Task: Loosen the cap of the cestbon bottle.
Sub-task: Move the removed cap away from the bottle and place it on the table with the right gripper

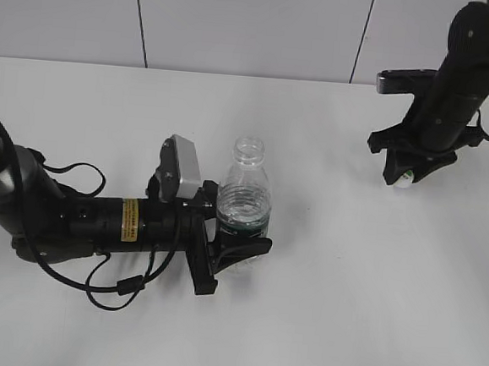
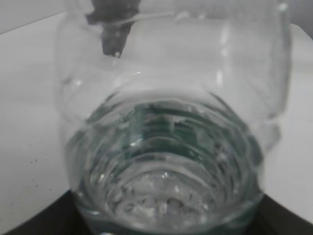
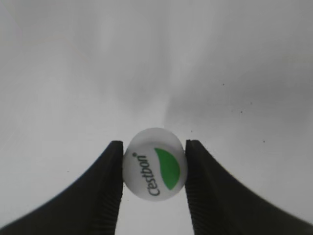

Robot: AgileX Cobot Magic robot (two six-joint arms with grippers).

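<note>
Two pincers: bottle, cap.

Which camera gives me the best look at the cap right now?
The right wrist view: the cap fills the middle, top face and green leaf mark readable, pinched between the right end effector fingers. The exterior view shows only a small white speck of it under that end effector. The left wrist view shows none of it.

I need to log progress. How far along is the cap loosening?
Done: the cap is fully off; the bottle neck is open. In hand: the left gripper clamps the upright bottle, and the right gripper holds the cap, low over the table at far right. Left: nothing visible except setting things down.
</note>
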